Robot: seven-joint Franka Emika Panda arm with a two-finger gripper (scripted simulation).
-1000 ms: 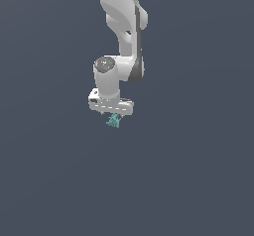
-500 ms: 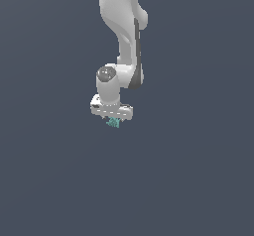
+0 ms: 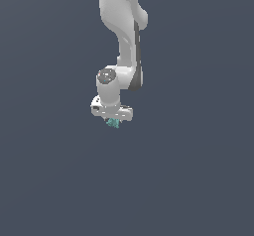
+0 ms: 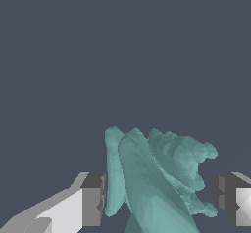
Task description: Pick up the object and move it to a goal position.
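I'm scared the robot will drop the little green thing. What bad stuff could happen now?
1. It could slip. In the wrist view the teal object touches one jaw, but a gap shows before the other, so the hold of the gripper may be one-sided.
2. Its jagged, uneven shape gives the flat pads little to press on, so it might twist when squeezed.
3. In the exterior view the gripper hides the top of the object, so a slip would be hard to see from there.
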